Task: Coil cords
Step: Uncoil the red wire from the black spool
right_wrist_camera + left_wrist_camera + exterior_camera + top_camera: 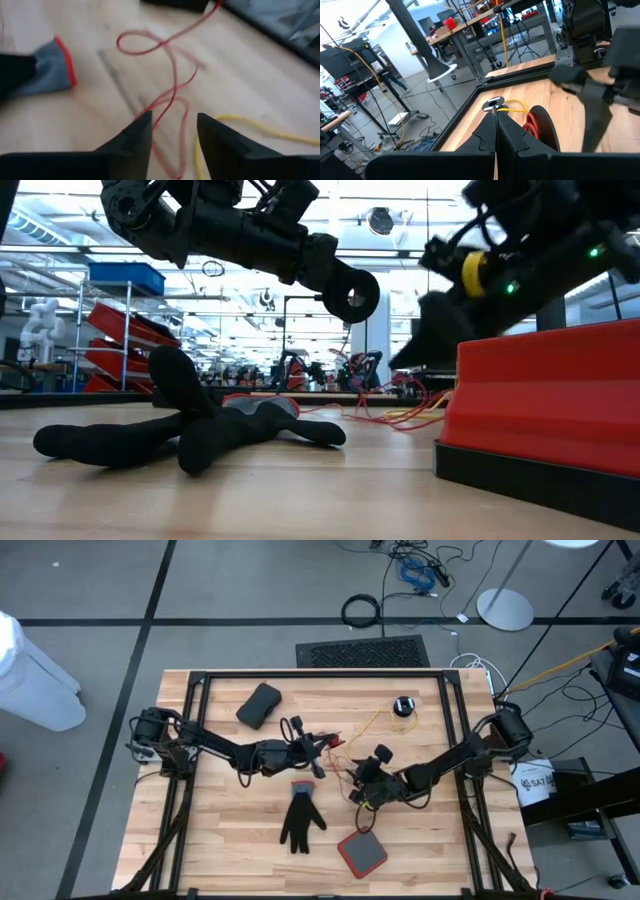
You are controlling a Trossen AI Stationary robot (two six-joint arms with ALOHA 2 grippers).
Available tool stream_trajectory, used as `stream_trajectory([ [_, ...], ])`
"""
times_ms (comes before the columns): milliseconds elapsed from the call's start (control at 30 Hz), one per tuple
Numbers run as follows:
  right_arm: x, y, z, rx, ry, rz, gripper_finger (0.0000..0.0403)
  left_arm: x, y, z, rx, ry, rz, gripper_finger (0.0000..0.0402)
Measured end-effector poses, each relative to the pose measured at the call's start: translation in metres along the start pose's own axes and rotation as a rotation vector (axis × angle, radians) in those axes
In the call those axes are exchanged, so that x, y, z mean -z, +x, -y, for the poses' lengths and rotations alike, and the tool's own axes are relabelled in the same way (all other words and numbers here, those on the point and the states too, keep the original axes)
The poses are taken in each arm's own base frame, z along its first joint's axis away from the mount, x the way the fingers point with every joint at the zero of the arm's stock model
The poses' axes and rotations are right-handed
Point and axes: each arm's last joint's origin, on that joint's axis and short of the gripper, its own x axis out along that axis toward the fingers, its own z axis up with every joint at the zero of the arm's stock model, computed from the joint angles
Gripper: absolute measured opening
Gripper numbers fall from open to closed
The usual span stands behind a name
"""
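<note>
Yellow cord (372, 723) runs across the wood table (220, 830) from a black puck (403, 706) near the far edge down toward the middle, where it tangles with a loose red cord (167, 75). Over that tangle the right gripper (172, 130) hovers with its fingers apart, red loops showing between them. Beside it the left gripper (322, 745) sits pressed together; whether it pinches a cord I cannot tell. A black glove (300, 817) and a red pad (362, 853) lie nearer the front.
</note>
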Motion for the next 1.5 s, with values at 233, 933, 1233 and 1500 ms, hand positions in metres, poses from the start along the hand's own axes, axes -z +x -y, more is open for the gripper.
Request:
stream_trajectory([
  [233,-0.003,0.001,0.002,0.065,-0.016,0.115,0.0156,-0.009,-0.004,0.000,0.035,-0.018,0.048,0.0000],
  [933,-0.029,-0.004,0.019,-0.122,0.052,0.468,0.0139,-0.049,-0.030,-0.001,0.168,-0.080,0.212,0.0000],
  [1233,-0.039,-0.005,0.015,-0.092,0.024,0.493,0.0126,-0.057,-0.036,-0.003,0.181,-0.079,0.215,0.0000],
  [1500,-0.040,-0.009,0.012,-0.112,-0.010,0.501,0.0011,-0.056,-0.037,-0.003,0.186,-0.071,0.203,0.0000],
])
